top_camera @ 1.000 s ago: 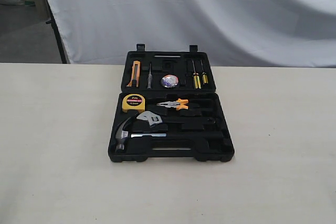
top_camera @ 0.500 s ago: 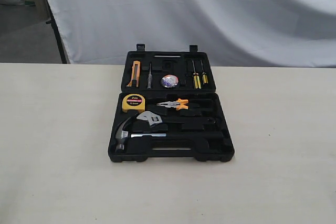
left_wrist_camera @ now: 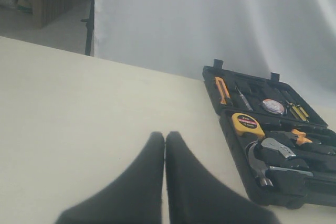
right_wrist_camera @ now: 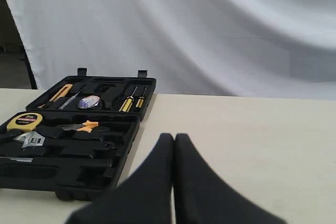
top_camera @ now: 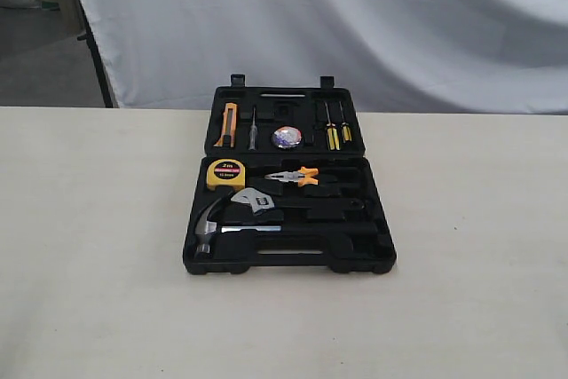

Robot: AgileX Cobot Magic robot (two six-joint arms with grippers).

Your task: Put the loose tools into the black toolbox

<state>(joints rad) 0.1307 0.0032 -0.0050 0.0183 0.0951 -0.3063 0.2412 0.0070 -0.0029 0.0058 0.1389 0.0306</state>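
The black toolbox point(top_camera: 382, 255) lies open in the middle of the table, lid flat behind it. The claw hammer point(top_camera: 209, 224) lies in the front half at the left, its black handle running right. The silver adjustable wrench point(top_camera: 255, 201) rests just above it. The tape roll point(top_camera: 287, 137) sits in the lid half. My left gripper point(left_wrist_camera: 165, 136) is shut and holds nothing, high over bare table to the left of the case point(left_wrist_camera: 273, 195). My right gripper point(right_wrist_camera: 174, 137) is shut and holds nothing, off the case's point(right_wrist_camera: 84, 190) right side. Neither gripper shows in the exterior view.
A yellow tape measure point(top_camera: 225, 174) and orange-handled pliers point(top_camera: 295, 177) lie in the case's front half. A utility knife point(top_camera: 227, 124) and screwdrivers point(top_camera: 331, 133) sit in the lid. A white cloth point(top_camera: 355, 24) hangs behind the table.
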